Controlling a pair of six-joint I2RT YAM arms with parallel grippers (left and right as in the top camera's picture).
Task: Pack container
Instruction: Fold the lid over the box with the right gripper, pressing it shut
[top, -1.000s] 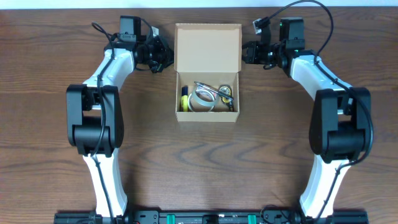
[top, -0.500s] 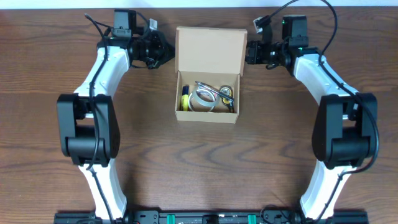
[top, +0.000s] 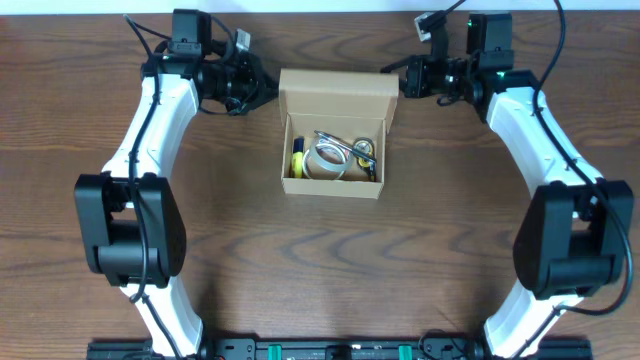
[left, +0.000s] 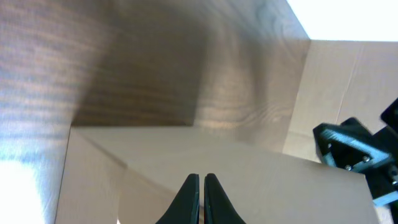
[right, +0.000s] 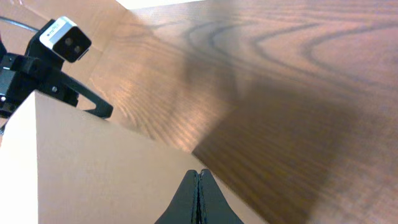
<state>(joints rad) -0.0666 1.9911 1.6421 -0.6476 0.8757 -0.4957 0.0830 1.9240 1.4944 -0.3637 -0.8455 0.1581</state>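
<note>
The container (top: 334, 189), a tan cardboard box, stands open at the table's middle. Its flap lid (top: 338, 90) is tilted partway up at the far side. Inside lie a clear tape roll (top: 325, 161), a yellow-and-blue item (top: 297, 158) and some metal pieces (top: 357, 149). My left gripper (top: 264, 88) is shut and empty, its tips at the lid's left edge. My right gripper (top: 400, 80) is shut and empty at the lid's right edge. The left wrist view shows closed fingertips (left: 201, 178) against the cardboard lid (left: 261, 186). In the right wrist view the fingertips (right: 199, 174) meet over the lid (right: 93, 174).
Dark wooden tabletop (top: 320, 260) surrounds the box. Both arms reach along the sides toward the far edge. The table's far edge (top: 320, 10) runs just behind the lid and the two wrists.
Both grippers have risen at the lid's sides. The lid has risen from lying flat to a tilted stance.
</note>
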